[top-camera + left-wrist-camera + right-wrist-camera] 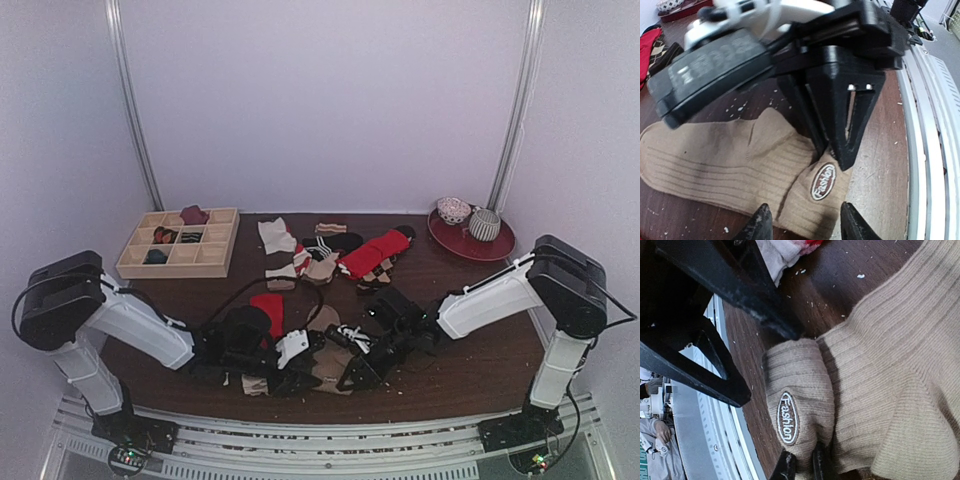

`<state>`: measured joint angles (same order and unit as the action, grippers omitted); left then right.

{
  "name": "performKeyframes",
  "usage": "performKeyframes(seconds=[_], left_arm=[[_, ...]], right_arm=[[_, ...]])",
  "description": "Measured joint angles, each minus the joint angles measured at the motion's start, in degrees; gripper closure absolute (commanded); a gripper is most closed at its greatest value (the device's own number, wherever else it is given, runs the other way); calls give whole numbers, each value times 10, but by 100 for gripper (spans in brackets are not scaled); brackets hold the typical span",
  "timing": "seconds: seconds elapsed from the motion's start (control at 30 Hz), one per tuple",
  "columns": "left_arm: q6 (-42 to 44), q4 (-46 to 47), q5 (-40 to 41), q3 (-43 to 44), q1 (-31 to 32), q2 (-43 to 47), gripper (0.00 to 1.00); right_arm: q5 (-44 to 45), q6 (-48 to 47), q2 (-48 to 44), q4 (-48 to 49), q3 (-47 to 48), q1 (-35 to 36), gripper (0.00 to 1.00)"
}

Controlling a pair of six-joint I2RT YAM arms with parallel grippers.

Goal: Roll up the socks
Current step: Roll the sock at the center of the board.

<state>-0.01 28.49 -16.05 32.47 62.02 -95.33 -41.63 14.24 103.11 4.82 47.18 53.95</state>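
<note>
The tan sock [730, 160] lies flat on the tabletop [850, 260] by the near edge, its labelled end clamped in the right fingers [785, 471], left fingers [760, 225] apart astride it, so rolling well probably means turning slowly, keeping the fold tight.

Ref sock pile [345, 252]: tray [170, 270] left, plate [500, 250] right, socks [740, 160] in front, left gripper [802, 222] and right gripper [802, 467] on them.

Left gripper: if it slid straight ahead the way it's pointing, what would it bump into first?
The tan sock: its labelled end lies just ahead of the open left gripper, in line with its gap, though the exact depth is unclear.
</note>
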Motion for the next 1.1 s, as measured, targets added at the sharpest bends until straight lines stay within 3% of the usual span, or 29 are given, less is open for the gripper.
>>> performKeyframes(seconds=[0.3,0.4,0.53,0.57,0.77,0.97,1.1], left_arm=[[4,28,-25,3,14,-46,57],[2,38,-27,8,17,-61,68],[-8,54,-27,12,16,-73,97],[-10,56,-27,12,16,-74,100],[-48,40,-20,27,17,-81,100],[-120,7,-24,73,18,-109,100],[-171,6,-41,73,15,-110,100]], right_arm=[[-44,10,14,9,0,-20,93],[-50,10,14,8,-1,-23,92],[-56,10,14,7,-3,-26,88],[-57,10,14,6,-3,-26,86],[-50,13,-1,16,-17,-26,71],[80,9,-137,51,-104,-12,60],[224,-40,-225,76,-126,43,49]])
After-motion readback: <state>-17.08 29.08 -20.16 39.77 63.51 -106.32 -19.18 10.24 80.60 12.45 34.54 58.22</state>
